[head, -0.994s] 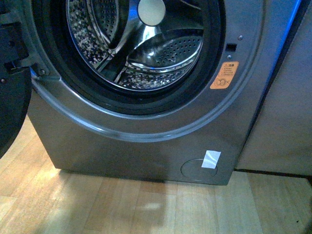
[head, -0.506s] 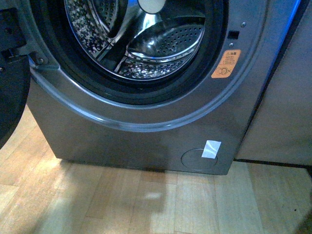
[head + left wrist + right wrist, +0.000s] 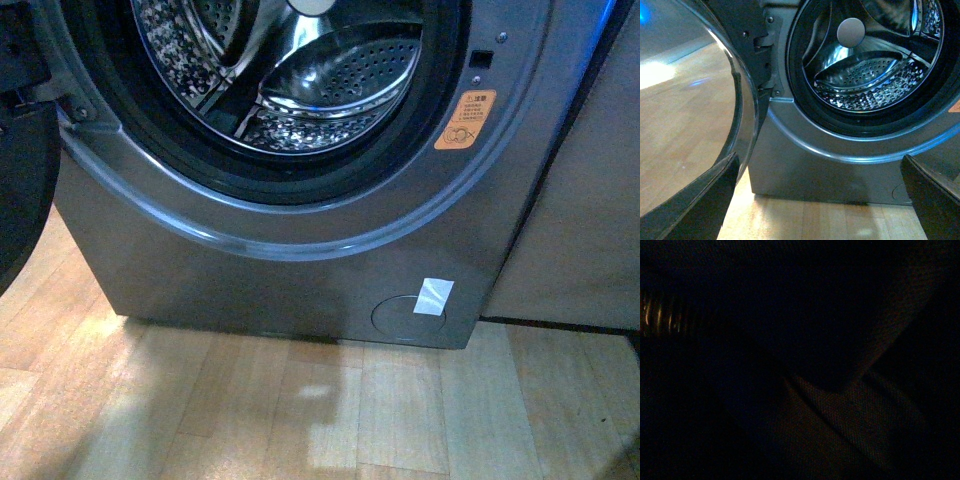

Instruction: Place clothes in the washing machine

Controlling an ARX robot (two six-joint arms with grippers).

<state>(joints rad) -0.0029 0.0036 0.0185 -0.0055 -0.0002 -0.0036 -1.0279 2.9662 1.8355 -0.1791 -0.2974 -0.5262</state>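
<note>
The grey washing machine (image 3: 300,270) fills the front view, its porthole open onto the shiny perforated drum (image 3: 330,90). An orange sticker (image 3: 465,120) sits to the right of the black rim. In the left wrist view the washing machine (image 3: 840,170) and its drum (image 3: 865,85) lie straight ahead, beyond my left gripper (image 3: 815,210). That gripper is open, with dark fingers (image 3: 690,200) at both lower corners and nothing between them. The right wrist view is dark. The clothes and the right gripper do not show in the other views.
The machine's open door (image 3: 25,180) hangs at the left; its curved glass (image 3: 715,75) is close to the left gripper. A grey panel (image 3: 590,200) stands right of the machine. Wooden floor (image 3: 300,420) lies in front. White tape (image 3: 433,296) marks a round cap.
The washing machine has slid upward in the front view, so less of the drum and more floor show. No arm enters that view.
</note>
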